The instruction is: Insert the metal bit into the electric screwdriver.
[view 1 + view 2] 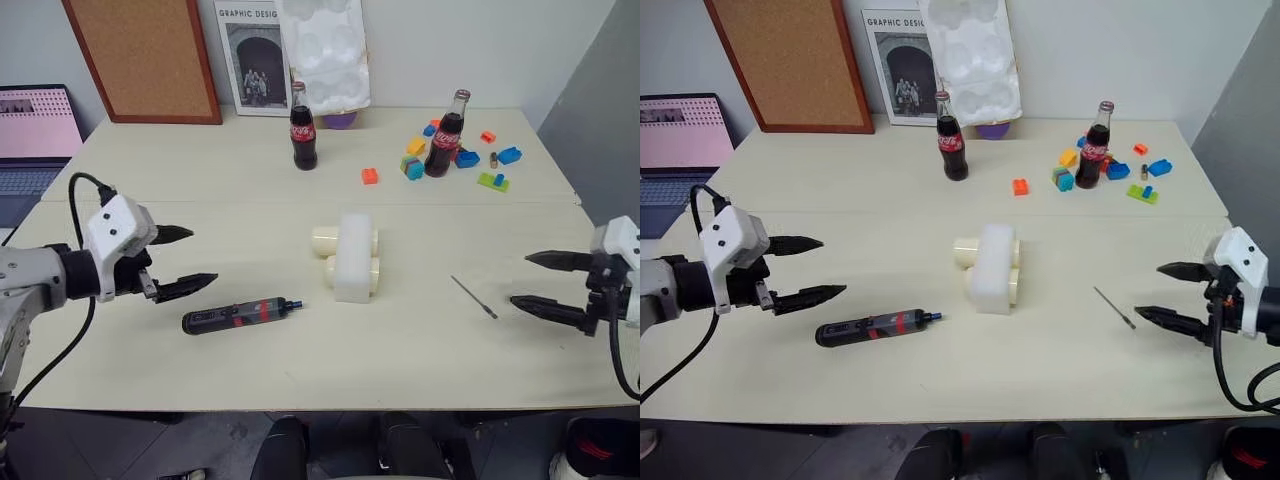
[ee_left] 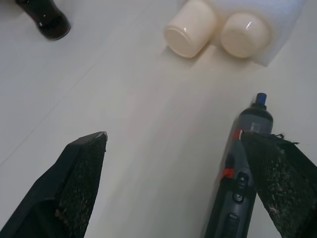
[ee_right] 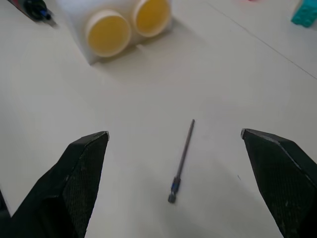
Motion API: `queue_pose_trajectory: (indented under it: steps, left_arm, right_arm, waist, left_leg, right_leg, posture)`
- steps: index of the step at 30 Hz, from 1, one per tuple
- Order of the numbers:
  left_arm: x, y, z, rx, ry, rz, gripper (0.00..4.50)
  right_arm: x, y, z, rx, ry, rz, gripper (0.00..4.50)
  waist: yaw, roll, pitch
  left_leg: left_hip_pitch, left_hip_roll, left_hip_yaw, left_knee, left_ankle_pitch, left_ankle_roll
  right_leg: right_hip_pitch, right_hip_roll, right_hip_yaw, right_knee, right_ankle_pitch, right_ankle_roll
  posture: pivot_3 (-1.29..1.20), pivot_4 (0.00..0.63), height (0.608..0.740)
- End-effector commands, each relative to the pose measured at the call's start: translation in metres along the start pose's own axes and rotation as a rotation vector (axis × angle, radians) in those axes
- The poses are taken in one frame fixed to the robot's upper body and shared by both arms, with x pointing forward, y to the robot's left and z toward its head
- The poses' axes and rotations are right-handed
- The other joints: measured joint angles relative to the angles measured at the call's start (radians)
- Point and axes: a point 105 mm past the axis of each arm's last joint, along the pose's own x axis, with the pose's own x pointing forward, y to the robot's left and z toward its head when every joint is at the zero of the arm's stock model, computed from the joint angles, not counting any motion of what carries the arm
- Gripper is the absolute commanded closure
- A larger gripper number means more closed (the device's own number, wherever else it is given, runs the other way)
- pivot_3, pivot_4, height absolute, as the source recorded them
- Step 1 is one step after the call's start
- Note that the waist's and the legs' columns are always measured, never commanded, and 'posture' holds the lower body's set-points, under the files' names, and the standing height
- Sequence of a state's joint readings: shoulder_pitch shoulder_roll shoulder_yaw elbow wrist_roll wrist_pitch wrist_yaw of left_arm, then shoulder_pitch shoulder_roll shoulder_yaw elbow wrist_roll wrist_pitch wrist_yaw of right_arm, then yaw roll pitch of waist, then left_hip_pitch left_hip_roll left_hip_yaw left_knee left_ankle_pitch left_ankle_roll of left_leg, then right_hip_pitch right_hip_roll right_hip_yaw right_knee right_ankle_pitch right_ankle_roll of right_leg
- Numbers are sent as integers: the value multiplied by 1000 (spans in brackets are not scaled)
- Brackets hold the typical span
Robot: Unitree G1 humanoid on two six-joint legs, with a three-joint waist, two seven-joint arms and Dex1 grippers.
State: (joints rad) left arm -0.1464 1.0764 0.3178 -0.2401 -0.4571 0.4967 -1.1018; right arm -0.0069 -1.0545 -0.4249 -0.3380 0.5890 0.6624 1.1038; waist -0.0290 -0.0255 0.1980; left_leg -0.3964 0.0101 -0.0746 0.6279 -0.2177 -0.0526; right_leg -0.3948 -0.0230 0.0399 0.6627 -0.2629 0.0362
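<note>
From the head cameras I judge I'm at the very start: nothing is picked up yet. My left gripper (image 1: pixel 182 260) hangs wide and empty just above and beside the handle end of the electric screwdriver (image 1: pixel 240 314), which lies flat on the table (image 1: pixel 200 190) with its blue nose pointing toward the white foam block (image 1: pixel 355 256). My right gripper (image 1: pixel 536 281) is equally wide and empty, near the metal bit (image 1: pixel 474 297), which lies loose on the table on the block's other side, well apart from the screwdriver.

In the left wrist view, the screwdriver runs alongside one of my fingers (image 2: pixel 282 178), not between the two, so I'd need to shift sideways to straddle the body before closing.

In the right wrist view, the bit (image 3: pixel 181 161) lies between the spread fingers (image 3: pixel 79 178), lengthwise to them. It's thin and flat on the surface, so I reckon the next move calls for a low, careful pinch.
</note>
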Motion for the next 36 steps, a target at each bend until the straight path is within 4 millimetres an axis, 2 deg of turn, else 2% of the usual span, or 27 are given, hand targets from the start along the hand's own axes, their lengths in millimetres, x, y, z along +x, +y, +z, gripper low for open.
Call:
queue_pose_trajectory:
  steps: [1,4,7,11,19,27,36]
  left_arm:
    - [4,-16,20,67,-37,-85,20]
    - [11,-28,28,89,-58,-146,20]
    - [18,-41,31,93,-69,-202,20]
    - [28,-52,29,106,-71,-246,20]
    - [33,-62,30,101,-79,-294,20]
    - [36,-67,30,96,-85,-307,20]
    - [37,-67,31,93,-100,-301,20]
  right_arm:
    - [16,22,19,-28,-69,90,0]
    - [38,43,25,-1,-107,166,0]
    - [67,53,24,31,-111,169,0]
    - [106,54,24,107,-149,118,0]
    - [154,71,27,181,-180,178,0]
    - [172,82,29,199,-193,245,0]
    - [191,83,39,211,-257,222,0]
  waist:
    - [0,0,0]
    - [0,0,0]
    - [-2,-1,0]
    - [-3,-1,0]
    - [-3,-1,-1]
    - [-3,-1,-1]
    - [-4,-1,-1]
  left_leg:
    - [0,0,0,0,0,0]
    - [0,1,0,0,0,0]
    - [-1,1,0,0,0,0]
    - [-1,2,0,1,0,0]
    - [-6,2,2,0,0,0]
    - [-6,2,2,1,0,0]
    - [-5,2,2,1,0,0]
  right_leg:
    - [0,0,0,0,0,0]
    - [0,1,0,0,3,4]
    - [-1,2,0,0,4,3]
    - [-2,3,2,0,4,1]
    - [-10,3,3,2,6,5]
    - [-10,4,3,3,7,4]
    - [-10,5,3,3,7,4]
  posture:
    - [0,150,740]
    - [0,150,740]
    - [0,150,740]
    - [0,150,740]
    - [0,150,740]
    - [0,150,740]
    - [0,150,740]
